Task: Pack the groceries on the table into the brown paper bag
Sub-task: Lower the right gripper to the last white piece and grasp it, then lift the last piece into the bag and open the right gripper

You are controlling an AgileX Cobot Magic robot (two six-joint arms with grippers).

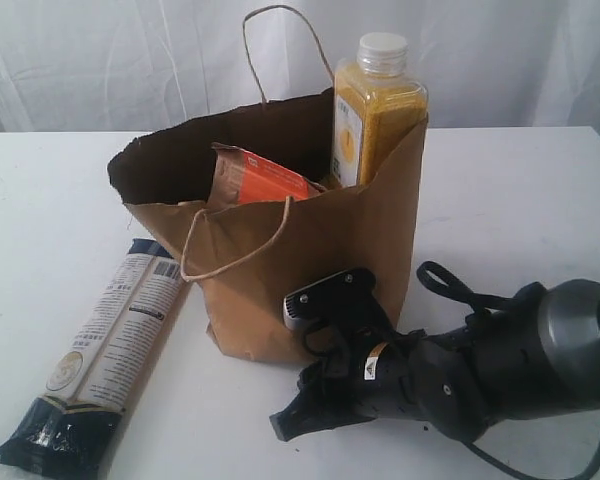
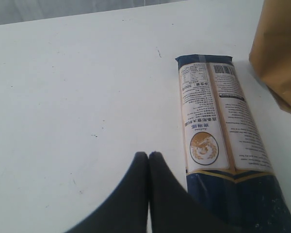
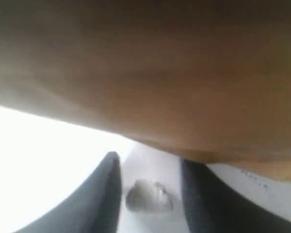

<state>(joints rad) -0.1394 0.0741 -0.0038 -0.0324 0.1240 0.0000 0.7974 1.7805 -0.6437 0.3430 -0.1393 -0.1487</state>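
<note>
The right gripper [image 3: 150,165], fingers spread low beside the crinkled brown kraft paper bag [image 1: 310,250], could nudge and topple it; the left gripper [image 2: 149,155] sits pressed together.

I see the blurred, creased brown paper bag [image 3: 160,73] wall filling most of my right wrist camera, very close. My right gripper [image 3: 150,162] has its dark fingers [image 3: 104,194] spread apart over the flat white tabletop [image 3: 34,145], their tips near the bag. A grey smudge [image 3: 148,196] I can't identify lies between them.
</note>
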